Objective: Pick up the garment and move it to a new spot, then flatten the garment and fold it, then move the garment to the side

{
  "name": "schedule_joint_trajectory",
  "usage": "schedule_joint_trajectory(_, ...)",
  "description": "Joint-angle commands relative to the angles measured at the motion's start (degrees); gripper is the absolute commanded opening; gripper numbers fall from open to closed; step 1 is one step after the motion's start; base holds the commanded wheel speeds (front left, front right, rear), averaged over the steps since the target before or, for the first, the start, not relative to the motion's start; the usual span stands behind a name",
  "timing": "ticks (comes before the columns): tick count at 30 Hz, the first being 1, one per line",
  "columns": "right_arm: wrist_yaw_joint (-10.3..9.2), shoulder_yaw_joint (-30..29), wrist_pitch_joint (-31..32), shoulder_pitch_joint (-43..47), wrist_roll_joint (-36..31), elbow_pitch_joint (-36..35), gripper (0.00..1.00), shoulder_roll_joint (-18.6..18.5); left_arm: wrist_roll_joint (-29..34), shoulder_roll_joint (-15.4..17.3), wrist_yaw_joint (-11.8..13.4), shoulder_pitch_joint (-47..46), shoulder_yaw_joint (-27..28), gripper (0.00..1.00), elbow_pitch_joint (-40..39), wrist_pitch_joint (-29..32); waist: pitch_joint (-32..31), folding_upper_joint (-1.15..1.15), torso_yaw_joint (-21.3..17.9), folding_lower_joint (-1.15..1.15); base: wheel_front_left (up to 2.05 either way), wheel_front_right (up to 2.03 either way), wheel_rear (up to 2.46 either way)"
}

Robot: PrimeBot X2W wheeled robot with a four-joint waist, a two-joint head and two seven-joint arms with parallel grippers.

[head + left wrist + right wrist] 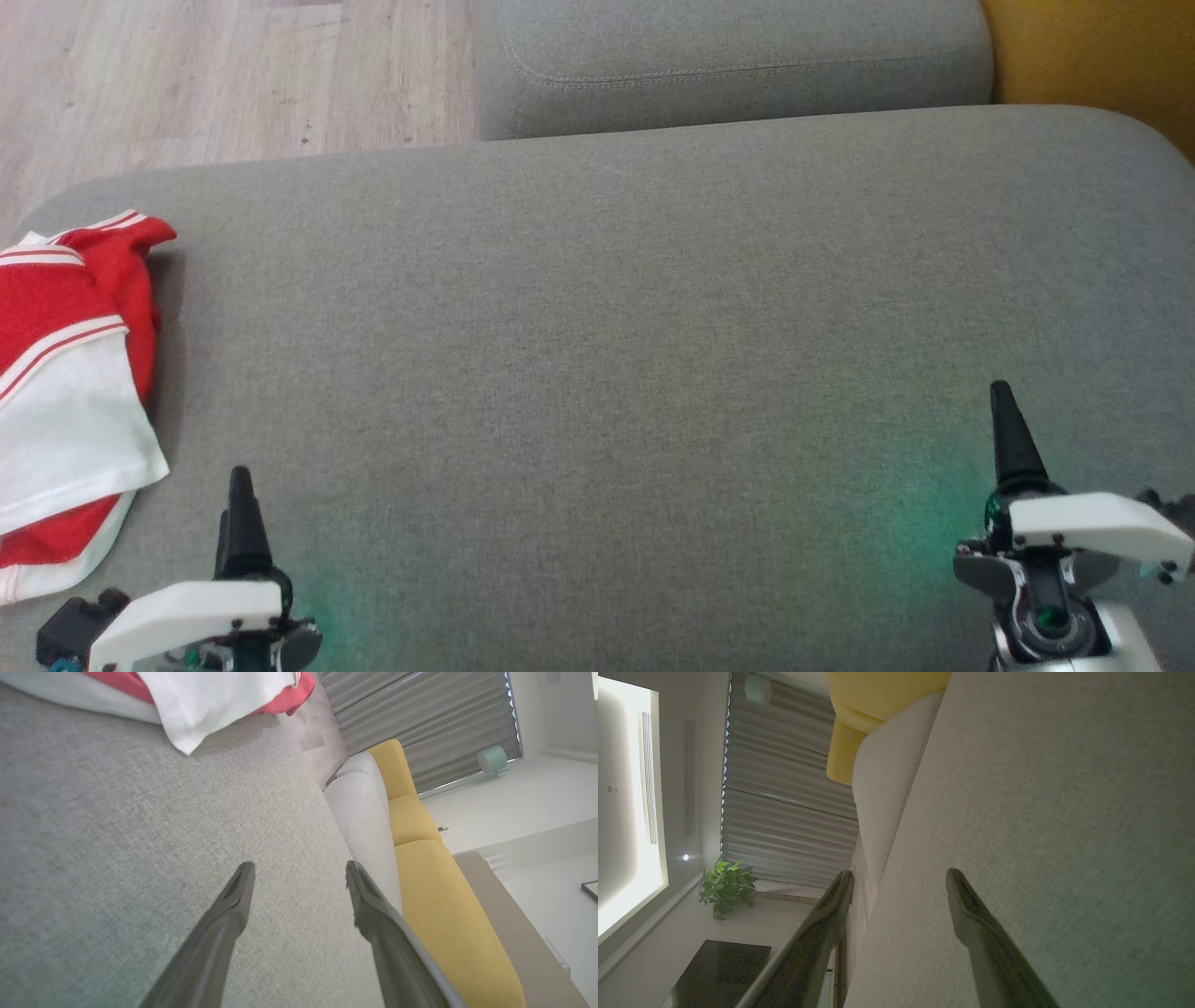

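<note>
Far left first: red and white cloth garment [65, 392], soft and bunched up, with thin stripes. Lies on the left end of the wide grey fabric sofa seat [597, 327], partly off the left side of the head view. Stretches longways from the far side toward the near side, along that left end. Looks like a loose heap, not flat, not folded.

Next, just right of the near end of the garment: left tool [300, 865]. Stands wide, with two dark fingers apart and nothing between them. Hangs over bare grey seat, near the garment but not touching. Points forward, with the garment to its left and a bit ahead. In the left wrist view, a white flap of the garment past the fingertips and off to one side.

Then a big bare stretch of grey seat in the middle.

Far right: right tool [900, 872]. Also wide, also holding nothing. Sits well apart from the garment, with almost the whole seat between.

Looks like the very start of the job: no pick-up yet. Best to reach with the left tool, by far the nearer one. Needs a turn or a slide to the left to get the fingers over the cloth. Good to pinch a top fold by the white part. Plenty of bare seat to the right for the new spot.
</note>
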Motion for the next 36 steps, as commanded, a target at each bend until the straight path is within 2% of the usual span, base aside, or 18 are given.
schedule_joint_trajectory(1,-0.01,0.7,-0.7,-4.0,-1.0,-1.7,1.00,-1.3,1.2,1.2,-0.1,-2.9,0.2,1.00,-1.4,-0.5,0.0,0.00,0.0,0.00,0.00,0.00,0.00)
schedule_joint_trajectory(36,-0.02,4.9,-6.6,-9.2,-27.8,2.4,1.00,0.1,28.4,2.9,2.1,-5.8,-3.4,1.00,2.9,-6.5,0.1,0.00,-0.8,0.00,0.00,0.00,0.00)
